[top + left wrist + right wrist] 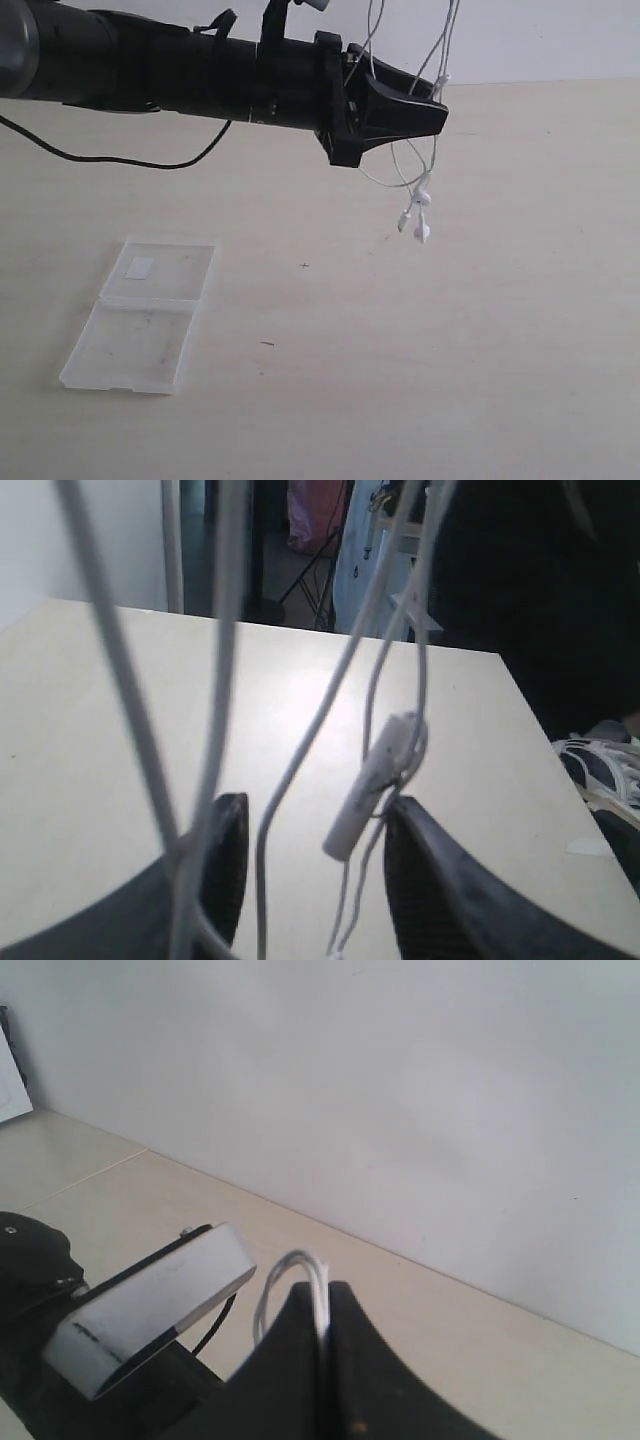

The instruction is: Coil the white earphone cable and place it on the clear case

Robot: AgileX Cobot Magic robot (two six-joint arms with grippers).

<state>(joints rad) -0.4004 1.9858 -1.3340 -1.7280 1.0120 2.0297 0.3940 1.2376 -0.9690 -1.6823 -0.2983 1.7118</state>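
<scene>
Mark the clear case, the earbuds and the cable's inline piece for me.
clear case (135, 352), exterior view, bare floor of the nearer half.
white earphone cable's earbuds (423, 232), exterior view, on the lowest hanging bud.
inline piece (368, 788), left wrist view, middle of its white body.
</scene>
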